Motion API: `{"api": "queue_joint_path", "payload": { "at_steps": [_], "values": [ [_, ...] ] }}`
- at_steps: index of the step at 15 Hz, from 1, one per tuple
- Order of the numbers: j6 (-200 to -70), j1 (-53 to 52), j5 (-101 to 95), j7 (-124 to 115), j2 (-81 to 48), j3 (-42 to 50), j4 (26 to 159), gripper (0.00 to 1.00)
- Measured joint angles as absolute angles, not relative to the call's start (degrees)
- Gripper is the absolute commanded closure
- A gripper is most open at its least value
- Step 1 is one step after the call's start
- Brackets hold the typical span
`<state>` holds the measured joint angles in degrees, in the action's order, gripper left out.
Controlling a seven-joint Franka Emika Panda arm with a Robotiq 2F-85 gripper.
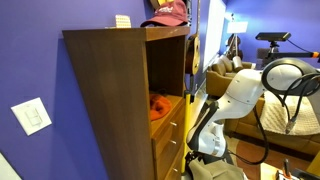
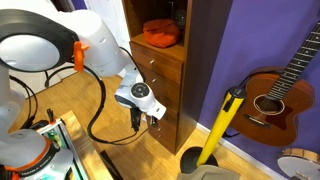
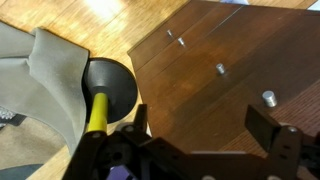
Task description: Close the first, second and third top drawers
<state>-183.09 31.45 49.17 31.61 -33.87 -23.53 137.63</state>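
**The gripper [image 3: 205, 138] is hovering at the drawers [image 3: 215, 100], jaws spread and empty.**
Stiff wood fronts, likely sliding lightly; gripping and pulling the knobs [image 3: 220, 69] suits.

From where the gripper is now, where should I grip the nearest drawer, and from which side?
Take its small knob, the only part standing out of the flat wood front. Come straight at the face with the open gripper, one finger each side of the knob.
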Motion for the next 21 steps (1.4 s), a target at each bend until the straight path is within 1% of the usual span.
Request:
{"api": "queue_joint_path", "payload": {
  "at_steps": [3,7,13,17,21],
  "values": [
    [-182.3,31.6,49.1,32.9,-32.6,-23.6,139.5,0.00],
    [-174.2,32.0,45.0,36.9,-25.5,-20.8,144.8,0.00],
    [-161.5,27.5,24.1,34.0,-8.3,-8.6,154.3,0.00],
    [-151.5,21.7,8.0,26.9,4.7,0.2,156.3,0.00],
    [-138.8,18.1,-2.4,18.9,17.8,3.0,155.4,0.00]
  ]
}}
